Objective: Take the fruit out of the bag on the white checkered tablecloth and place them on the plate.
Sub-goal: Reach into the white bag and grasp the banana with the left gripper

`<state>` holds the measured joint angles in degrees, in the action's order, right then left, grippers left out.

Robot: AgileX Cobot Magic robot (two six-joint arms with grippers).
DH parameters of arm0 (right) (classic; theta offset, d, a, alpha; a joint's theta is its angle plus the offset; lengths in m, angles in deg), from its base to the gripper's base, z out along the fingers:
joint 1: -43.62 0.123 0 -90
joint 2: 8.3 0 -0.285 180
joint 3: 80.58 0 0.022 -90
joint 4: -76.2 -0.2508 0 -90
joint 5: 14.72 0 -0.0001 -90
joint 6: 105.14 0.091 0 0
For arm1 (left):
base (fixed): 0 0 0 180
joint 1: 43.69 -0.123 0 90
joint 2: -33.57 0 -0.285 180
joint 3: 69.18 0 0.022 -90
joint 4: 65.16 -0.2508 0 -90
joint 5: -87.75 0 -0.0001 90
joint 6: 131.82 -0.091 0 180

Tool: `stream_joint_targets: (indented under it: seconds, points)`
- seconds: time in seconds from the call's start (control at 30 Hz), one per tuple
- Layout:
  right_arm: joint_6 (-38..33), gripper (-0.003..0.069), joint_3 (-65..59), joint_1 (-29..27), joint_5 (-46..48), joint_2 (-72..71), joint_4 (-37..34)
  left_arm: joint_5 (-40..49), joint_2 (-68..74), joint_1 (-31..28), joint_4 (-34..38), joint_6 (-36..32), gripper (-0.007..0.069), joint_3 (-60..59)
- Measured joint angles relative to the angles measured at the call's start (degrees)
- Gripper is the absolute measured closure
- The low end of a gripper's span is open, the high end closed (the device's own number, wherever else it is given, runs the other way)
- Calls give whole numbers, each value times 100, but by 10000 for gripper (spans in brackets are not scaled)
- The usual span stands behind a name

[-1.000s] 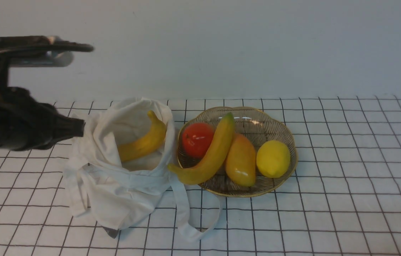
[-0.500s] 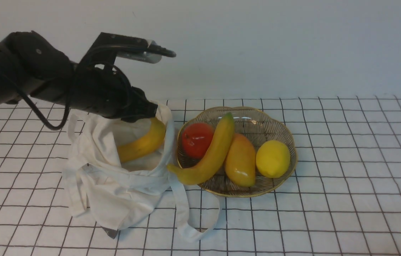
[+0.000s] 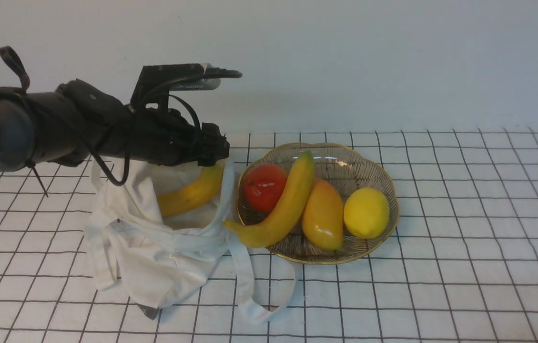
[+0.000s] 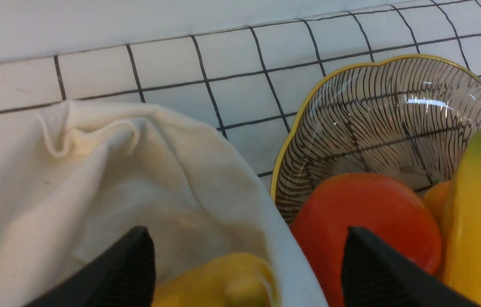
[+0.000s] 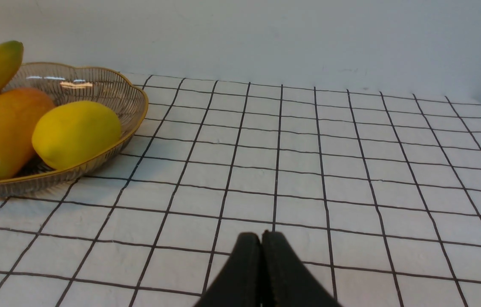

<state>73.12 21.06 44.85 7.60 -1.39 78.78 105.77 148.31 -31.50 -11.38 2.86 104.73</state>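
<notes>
The left gripper [image 4: 244, 238] is pictured empty, jaws spread wide, above the mouth of the bag [image 3: 154, 257]. The slim yellow banana [image 3: 192, 193] is lodged there, just left of the plate [image 3: 340, 261] on the checkered tablecloth [image 3: 464, 238]. The right gripper [image 5: 261, 243] is pressed shut over bare cloth further right. One jaw is poised over the bag's hollow, the other over the red fruit [image 3: 264, 186] — so the cloth rim could be pinched with the banana and the bag dragged up, or the red fruit knocked. On so crowded a plate a poorly seated banana might slide off. The banana's far tip is masked by the gripper and its lower end buried in folds — whether more lies beneath cannot be told.
</notes>
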Motion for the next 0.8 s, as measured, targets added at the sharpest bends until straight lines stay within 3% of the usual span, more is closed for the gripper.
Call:
stream_joint_targets:
  seconds: [0.1,0.3,0.53,0.8]
  points:
    - [0,673,0,0,0,0,0,-47,143,0,156,-59,162,3]
    - [0,673,0,0,0,0,0,-35,212,0,178,-350,517,7]
    - [0,673,0,0,0,0,0,172,-308,-173,-8,-423,524,7]
    - [0,673,0,0,0,0,0,442,-1360,-691,246,164,524,7]
